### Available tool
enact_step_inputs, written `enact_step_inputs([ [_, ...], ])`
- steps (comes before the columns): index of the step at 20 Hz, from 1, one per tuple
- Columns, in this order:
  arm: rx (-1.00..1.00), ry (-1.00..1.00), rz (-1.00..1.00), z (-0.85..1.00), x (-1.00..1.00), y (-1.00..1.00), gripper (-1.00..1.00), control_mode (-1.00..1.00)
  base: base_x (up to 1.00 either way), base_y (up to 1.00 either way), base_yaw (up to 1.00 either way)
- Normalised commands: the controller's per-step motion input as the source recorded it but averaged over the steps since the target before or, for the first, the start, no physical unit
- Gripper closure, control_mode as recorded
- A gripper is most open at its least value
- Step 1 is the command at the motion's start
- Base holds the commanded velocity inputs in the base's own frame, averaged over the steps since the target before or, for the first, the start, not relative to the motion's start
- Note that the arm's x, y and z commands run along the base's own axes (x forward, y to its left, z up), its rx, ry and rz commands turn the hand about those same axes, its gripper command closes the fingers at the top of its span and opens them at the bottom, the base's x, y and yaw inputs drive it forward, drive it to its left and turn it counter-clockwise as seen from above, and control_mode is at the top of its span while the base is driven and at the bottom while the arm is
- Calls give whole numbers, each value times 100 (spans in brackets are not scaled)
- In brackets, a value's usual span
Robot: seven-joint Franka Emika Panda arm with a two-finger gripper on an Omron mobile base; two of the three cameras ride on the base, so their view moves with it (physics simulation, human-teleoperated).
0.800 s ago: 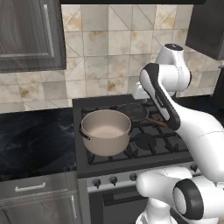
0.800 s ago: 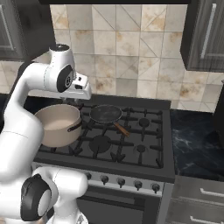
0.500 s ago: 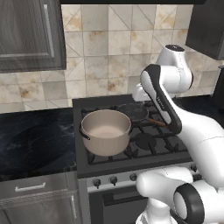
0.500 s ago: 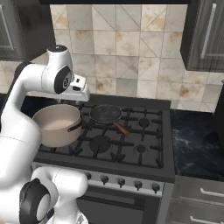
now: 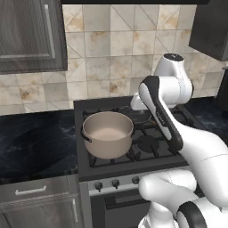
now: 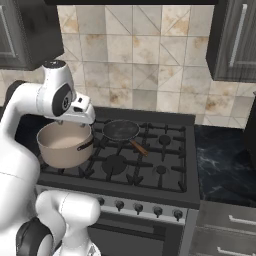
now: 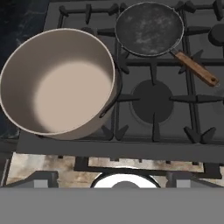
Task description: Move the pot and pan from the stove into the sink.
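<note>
The pot (image 5: 108, 134) sits on the stove's (image 6: 150, 165) front-left burner, unmoved since the earlier frames, as is the pan (image 6: 121, 130) behind it. The arm has barely shifted above them; its claw is spread wide, grasping nothing.

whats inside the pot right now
Nothing: the pot shows a bare pale floor in the hand view. The burner beneath it on the stove is covered.

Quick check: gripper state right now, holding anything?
Gripper: open, holding nothing; it hangs above the stove, with the pot and pan below it on the grates.
</note>
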Motion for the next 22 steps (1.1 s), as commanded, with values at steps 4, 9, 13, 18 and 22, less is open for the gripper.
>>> enact_step_inputs([
  [4,0,-1,-15,-40,17,28,-100,-100,0,0,0],
  [9,0,0,-14,-45,19,22,-100,-100,0,0,0],
  [13,0,0,-12,-49,16,10,-100,-100,0,0,0],
  [18,0,0,-12,-46,24,6,-100,-100,0,0,0],
  [22,0,0,-12,-45,40,11,-100,-100,0,0,0],
])
